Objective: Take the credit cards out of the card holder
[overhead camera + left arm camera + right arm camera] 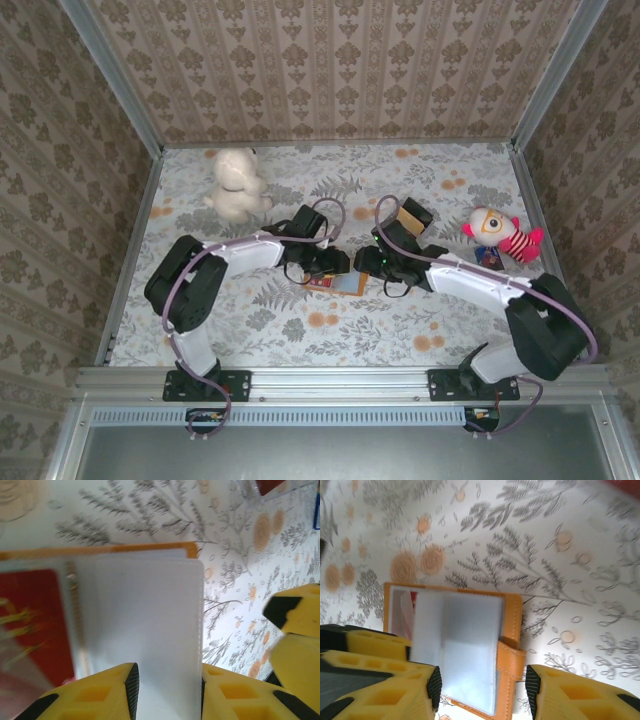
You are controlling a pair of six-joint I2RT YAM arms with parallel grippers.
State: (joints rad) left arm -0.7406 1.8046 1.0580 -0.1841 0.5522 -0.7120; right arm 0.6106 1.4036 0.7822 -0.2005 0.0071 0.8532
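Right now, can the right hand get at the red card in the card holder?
Probably not yet. The right hand hovers open over the card holder, but the red card lies under clear pocket pages, and the left hand straddles a page beside it.

Bright, even light is falling on the table (250, 330), making only faint shadows. Between the fingers of the left gripper (167, 690), the card holder (150, 620) is glaring white and blurring. Around the right gripper (483, 685), its yellow fingers (570, 695) are showing out of focus.
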